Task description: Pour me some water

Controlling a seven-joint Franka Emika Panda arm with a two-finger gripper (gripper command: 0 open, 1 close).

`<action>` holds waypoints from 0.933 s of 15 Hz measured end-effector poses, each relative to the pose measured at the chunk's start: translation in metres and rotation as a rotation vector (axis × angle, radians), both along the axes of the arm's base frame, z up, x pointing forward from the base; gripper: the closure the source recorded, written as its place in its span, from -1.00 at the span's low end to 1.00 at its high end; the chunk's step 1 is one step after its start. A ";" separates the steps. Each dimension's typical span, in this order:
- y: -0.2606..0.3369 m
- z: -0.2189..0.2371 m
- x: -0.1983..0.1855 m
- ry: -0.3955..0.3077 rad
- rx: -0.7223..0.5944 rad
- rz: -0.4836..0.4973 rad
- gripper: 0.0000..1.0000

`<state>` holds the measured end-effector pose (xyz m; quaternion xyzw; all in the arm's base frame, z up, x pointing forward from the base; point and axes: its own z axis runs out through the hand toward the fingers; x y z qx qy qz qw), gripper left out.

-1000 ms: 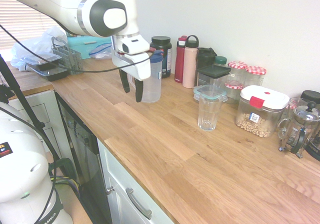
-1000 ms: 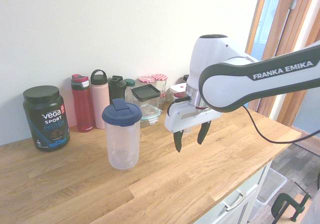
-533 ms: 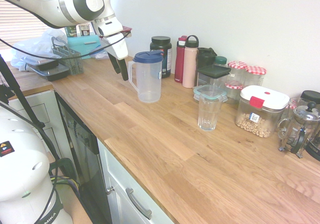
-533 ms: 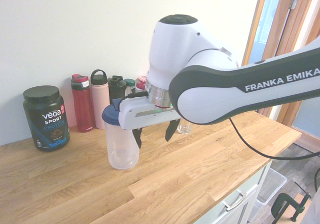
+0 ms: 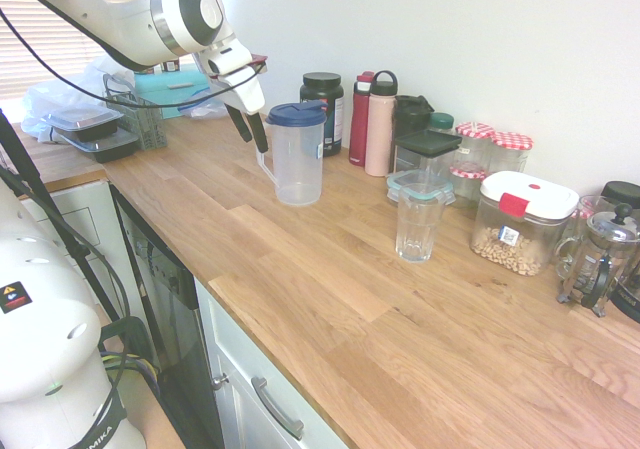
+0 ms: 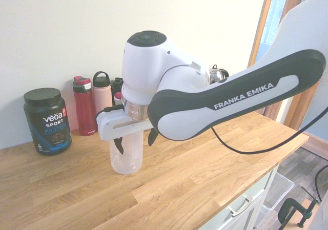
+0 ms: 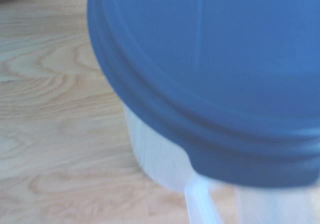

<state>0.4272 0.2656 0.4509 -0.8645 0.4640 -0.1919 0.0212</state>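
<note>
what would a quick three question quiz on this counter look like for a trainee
1. True or false: the pitcher has its blue lid on.
2. Multiple choice: what stands right beside the pink bottle? A) the french press B) the red bottle C) the nut container
3. Fill in: the gripper is open near the pitcher's ____.

Key: 1 true; 2 B; 3 handle
</note>
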 end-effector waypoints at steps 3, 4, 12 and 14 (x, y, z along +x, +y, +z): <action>-0.001 -0.005 0.005 -0.012 -0.010 0.012 1.00; -0.002 -0.004 0.005 -0.019 -0.014 0.017 1.00; -0.005 0.000 0.008 -0.039 -0.007 0.024 1.00; -0.006 0.000 0.010 -0.042 -0.005 0.023 1.00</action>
